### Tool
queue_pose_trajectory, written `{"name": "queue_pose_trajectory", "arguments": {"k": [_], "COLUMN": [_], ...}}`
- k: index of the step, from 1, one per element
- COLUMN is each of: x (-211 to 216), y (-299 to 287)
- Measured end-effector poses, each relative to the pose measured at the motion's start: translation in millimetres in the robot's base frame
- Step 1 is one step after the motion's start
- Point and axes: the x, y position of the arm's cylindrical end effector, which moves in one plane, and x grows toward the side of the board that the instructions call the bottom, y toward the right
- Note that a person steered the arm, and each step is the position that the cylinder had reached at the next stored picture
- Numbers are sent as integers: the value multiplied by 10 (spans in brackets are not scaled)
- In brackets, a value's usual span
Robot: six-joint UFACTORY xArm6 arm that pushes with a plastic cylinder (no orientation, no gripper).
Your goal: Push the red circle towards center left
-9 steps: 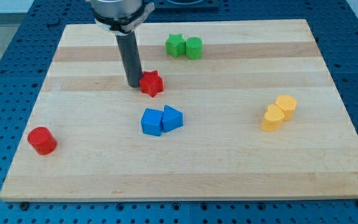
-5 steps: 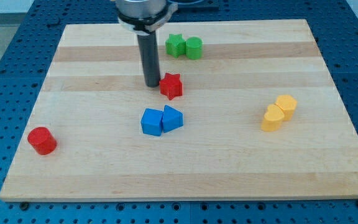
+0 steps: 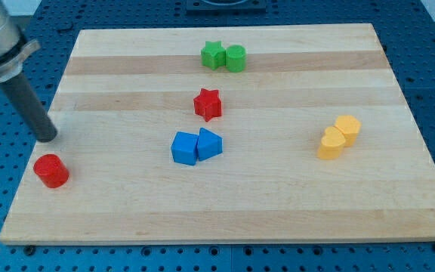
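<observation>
With no jaws fitted, my tip (image 3: 47,137) is hovering just behind the small red circle block (image 3: 51,171), which is sitting unpushed near the light wooden tabletop (image 3: 278,196)'s bottom-left corner.

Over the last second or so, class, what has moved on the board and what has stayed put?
My tip swung from beside the red star to the view's left edge, just behind the red circle, not touching it. The red star had been nudged towards the view's right, then left there. The red circle, blue blocks, green blocks and yellow blocks stayed put.
</observation>
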Motion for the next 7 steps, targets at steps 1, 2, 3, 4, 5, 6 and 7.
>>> {"name": "queue_pose_trajectory", "arguments": {"k": [1,2,3,4,5,6,7], "x": [101,120,269,433,684,1098,995], "y": [-121,-124,-120,-125,-124,-123,-4]}}
